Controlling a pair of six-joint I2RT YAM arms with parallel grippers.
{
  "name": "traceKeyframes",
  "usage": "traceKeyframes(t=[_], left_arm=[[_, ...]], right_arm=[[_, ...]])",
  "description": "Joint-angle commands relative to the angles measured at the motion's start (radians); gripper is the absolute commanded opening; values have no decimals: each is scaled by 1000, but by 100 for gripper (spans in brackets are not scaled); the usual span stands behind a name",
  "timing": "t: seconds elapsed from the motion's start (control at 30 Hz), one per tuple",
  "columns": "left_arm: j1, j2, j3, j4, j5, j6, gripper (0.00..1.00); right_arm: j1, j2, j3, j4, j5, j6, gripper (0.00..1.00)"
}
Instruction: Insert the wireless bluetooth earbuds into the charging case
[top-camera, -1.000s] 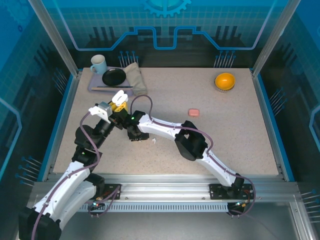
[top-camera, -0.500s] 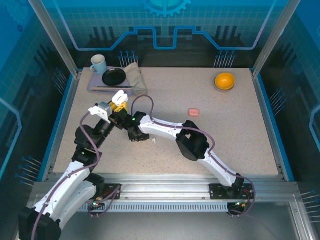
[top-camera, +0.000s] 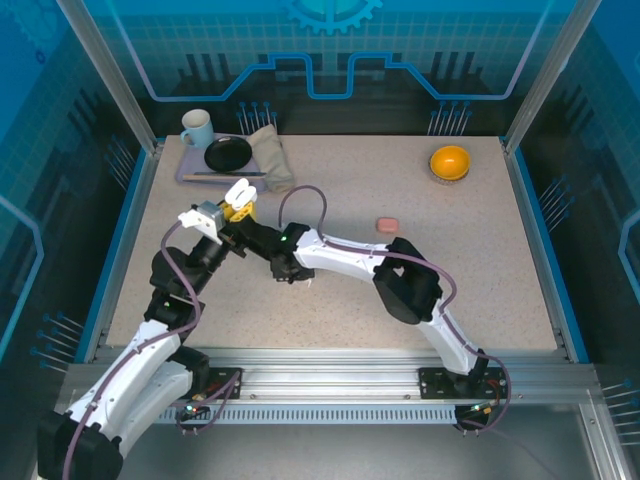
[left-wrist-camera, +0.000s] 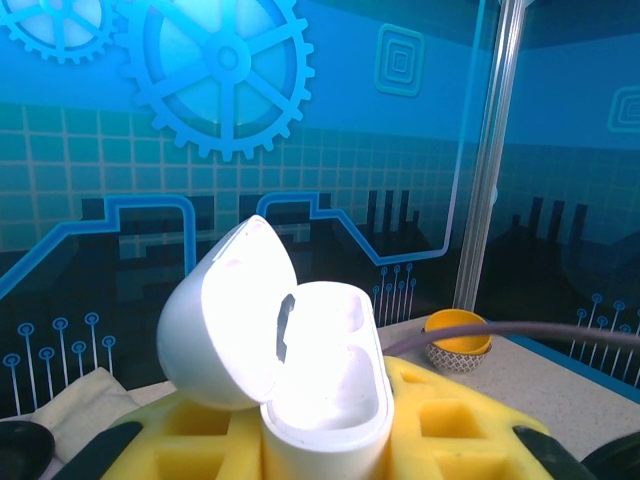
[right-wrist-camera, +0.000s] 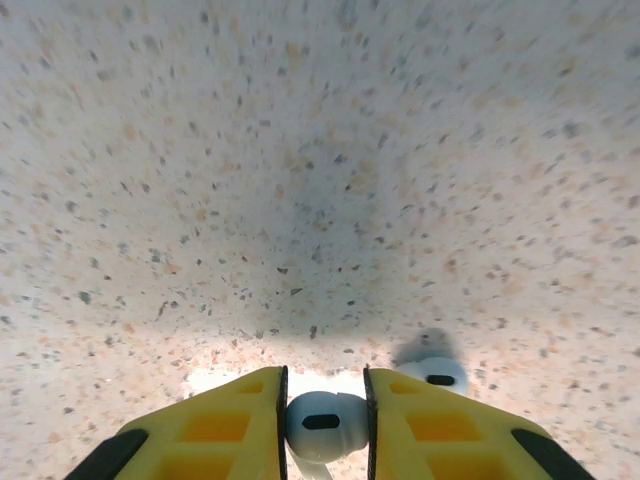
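The right pincer (right-wrist-camera: 324, 388) is pinching a white earbud (right-wrist-camera: 322, 422) at the counter (right-wrist-camera: 300, 150) while the left pincer (left-wrist-camera: 325, 440) is gripping the open case (left-wrist-camera: 322, 370), so the next move is probably lifting the earbud and lining it up carefully over a socket.

Speckled beige table (top-camera: 480, 270) here. Far-left corner has a tray (top-camera: 186, 178) with a folded cloth (top-camera: 268, 155) at its right edge. Over at the far right there's an orange bowl (top-camera: 450, 162). A pink case (top-camera: 388, 225) sits around the middle, and a white earbud (right-wrist-camera: 432, 372) lies loose on the surface.
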Motion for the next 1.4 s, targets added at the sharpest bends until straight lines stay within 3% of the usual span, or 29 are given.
traceKeyframes(t=[0.0, 0.4, 0.7, 0.97, 1.37], left_arm=[[-7, 5, 45, 18, -6, -11, 0], [-7, 41, 80, 0, 77, 11, 0], [-7, 95, 111, -21, 164, 17, 0], [-9, 154, 147, -21, 178, 3, 0], [-48, 243, 225, -16, 134, -12, 0]], right_arm=[[-26, -81, -37, 31, 59, 24, 24], [-143, -324, -225, 144, 155, -16, 23], [-231, -573, -272, 346, 206, -216, 24], [-257, -733, -335, 656, 118, -381, 24], [-239, -829, -567, 1232, -180, -408, 23]])
